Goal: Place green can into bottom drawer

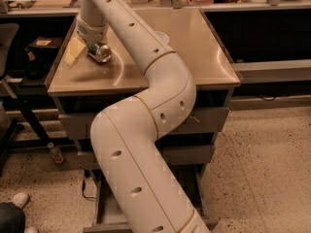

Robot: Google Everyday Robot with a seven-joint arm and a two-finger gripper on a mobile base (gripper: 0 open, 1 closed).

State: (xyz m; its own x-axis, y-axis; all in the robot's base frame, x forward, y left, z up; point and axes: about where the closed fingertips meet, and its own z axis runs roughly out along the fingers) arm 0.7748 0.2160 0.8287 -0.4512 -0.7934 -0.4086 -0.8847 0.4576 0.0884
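Over at the far left of the frame a black office chair stands on the speckled floor. Below it, in the lower left corner, is the toe of a white shoe. A small clear plastic bottle lies on the floor just beside the cabinet's left leg.

Over the upper left part of the smooth beige worktop is the gripper's pale yellow finger, close to the left edge. Just to its right, the pale grey end effector points down over the worktop and is open around the green can, a small cylindrical drink can. The can is tilted, with one shiny silver end facing the camera, and a dark shadow lies on the worktop below it.

From there the thick white robot arm runs diagonally down through the middle of the frame and covers much of the cabinet front. A white bowl peeks out from behind the arm near the worktop's centre, well apart from the can.

Under the worktop, grey-brown drawer fronts show to the right of the arm. The bottom drawer, the lowest of the grey-brown drawers, is pulled open at the lower edge of the frame, with part of its floor showing to the left of the arm.
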